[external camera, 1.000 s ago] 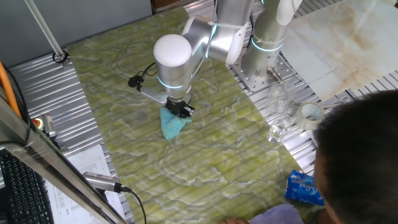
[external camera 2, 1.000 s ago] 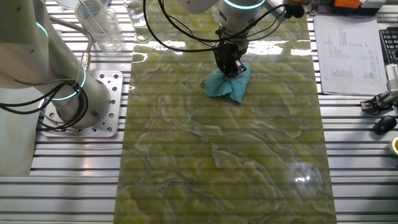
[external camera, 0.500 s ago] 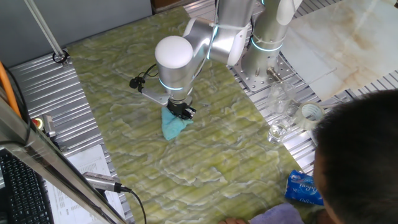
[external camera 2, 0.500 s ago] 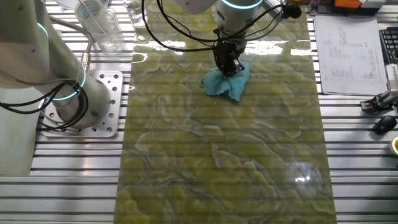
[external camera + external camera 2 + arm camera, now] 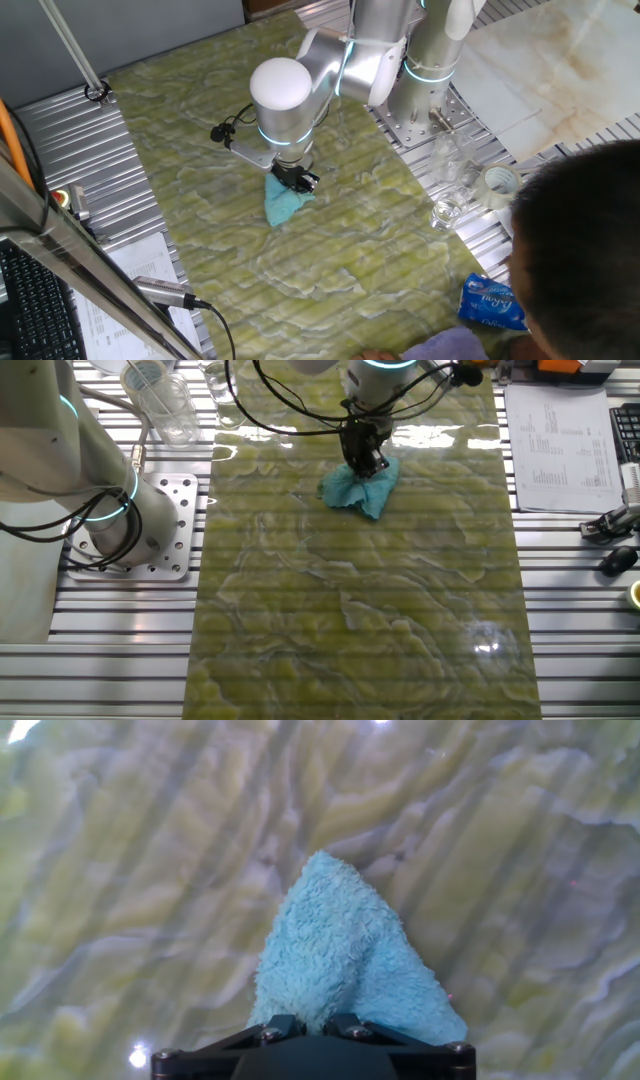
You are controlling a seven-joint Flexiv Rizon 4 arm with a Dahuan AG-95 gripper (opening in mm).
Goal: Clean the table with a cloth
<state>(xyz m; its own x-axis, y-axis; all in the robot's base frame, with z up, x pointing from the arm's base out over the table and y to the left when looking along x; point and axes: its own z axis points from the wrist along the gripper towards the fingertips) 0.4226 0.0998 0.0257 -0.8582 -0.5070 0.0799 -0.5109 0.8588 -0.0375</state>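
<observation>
The light-blue cloth (image 5: 283, 204) lies on the yellow-green marbled table (image 5: 200, 110), pressed down under my gripper (image 5: 294, 178). In the other fixed view the cloth (image 5: 355, 490) spreads below the gripper (image 5: 365, 460). In the hand view the cloth (image 5: 345, 955) tapers forward from the gripper (image 5: 312, 1025), whose jaws stand close together on the cloth's near end. The table (image 5: 120, 870) fills the rest of that view.
Clear glasses (image 5: 452, 180) and a tape roll (image 5: 499, 182) stand on the ribbed metal right of the table. A glossy blue packet (image 5: 492, 304) lies at the near right. A person's head (image 5: 580, 260) blocks the right corner. The arm's base (image 5: 150, 525) stands at the upper right.
My gripper has slid the cloth a short way across the table, rightward in one fixed view and leftward in the other. The cloth's trailing corner has swung and bunched a little.
</observation>
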